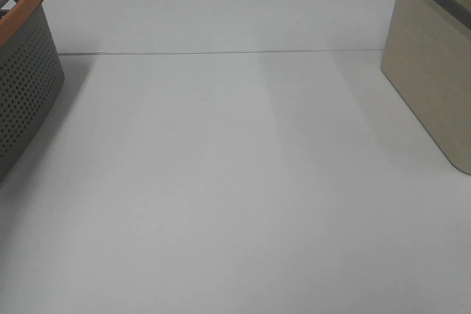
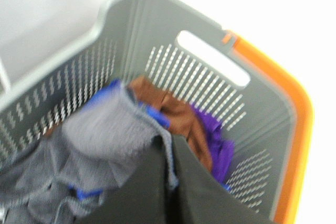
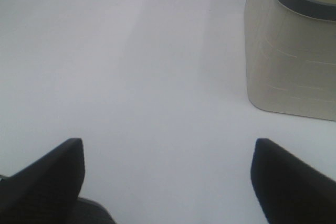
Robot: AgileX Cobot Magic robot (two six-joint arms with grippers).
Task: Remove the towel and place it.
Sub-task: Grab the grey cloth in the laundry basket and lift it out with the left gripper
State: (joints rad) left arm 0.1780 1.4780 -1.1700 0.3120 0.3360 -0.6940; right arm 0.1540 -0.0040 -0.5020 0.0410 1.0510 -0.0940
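A: Progress on table (image 1: pixel 235 182)?
B: Barely begun, by the look. No towel laid out there, none at bin (image 1: pixel 434 71). Spotted cloths (image 2: pixel 136 192) down in basket (image 2: pixel 302 114), grey, brown, blue and purple. Leaves lifting out and placing.
A: Arms?
B: On left, poised over basket; left claw closed up against grey cloth, grip unknown. On right, hovering low over table beside bin, right claw (image 3: pixel 168 182) spread wide, empty.
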